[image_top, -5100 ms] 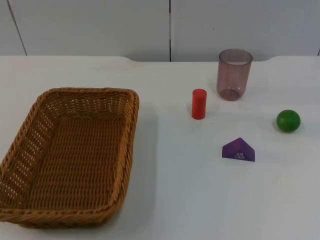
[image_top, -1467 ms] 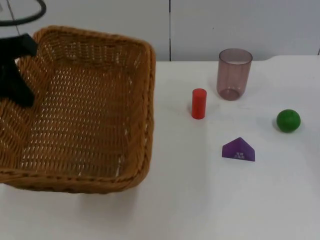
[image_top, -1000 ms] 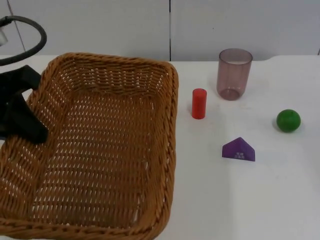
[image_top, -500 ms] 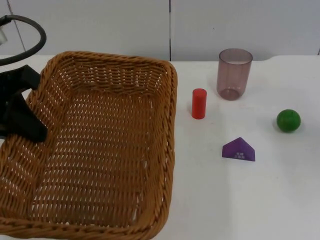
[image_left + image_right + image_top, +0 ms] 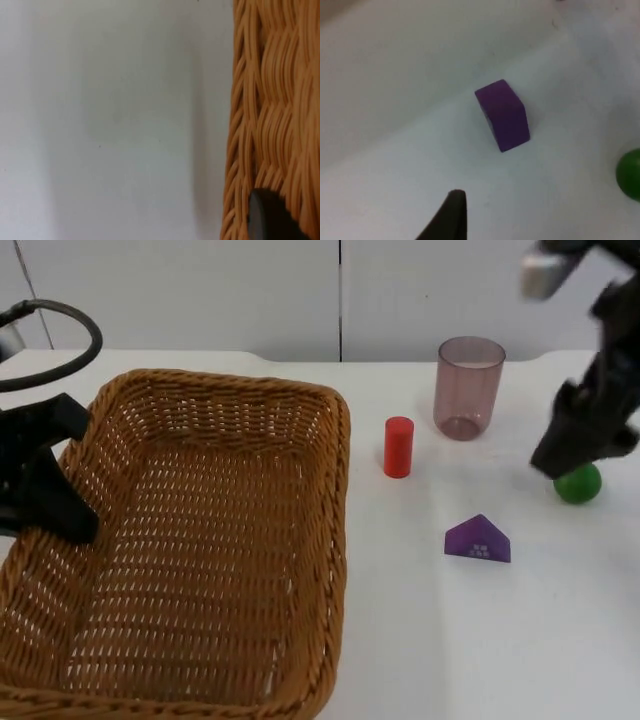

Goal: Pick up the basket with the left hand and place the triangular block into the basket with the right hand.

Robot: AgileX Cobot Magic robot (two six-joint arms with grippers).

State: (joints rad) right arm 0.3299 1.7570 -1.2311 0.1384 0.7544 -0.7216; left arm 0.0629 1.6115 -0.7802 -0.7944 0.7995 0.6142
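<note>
The left gripper (image 5: 45, 510) pinches the basket (image 5: 200, 540) rim; the right gripper (image 5: 560, 455), finger state unclear, hangs beside the ball (image 5: 579, 485), near the block (image 5: 478, 540).

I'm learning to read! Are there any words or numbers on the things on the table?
No words or numbers that can be read.
purple triangular block: small pale marks on its front face, too small to tell whether they are letters.
red cylinder, pink cup, green ball, basket: no text visible.
</note>
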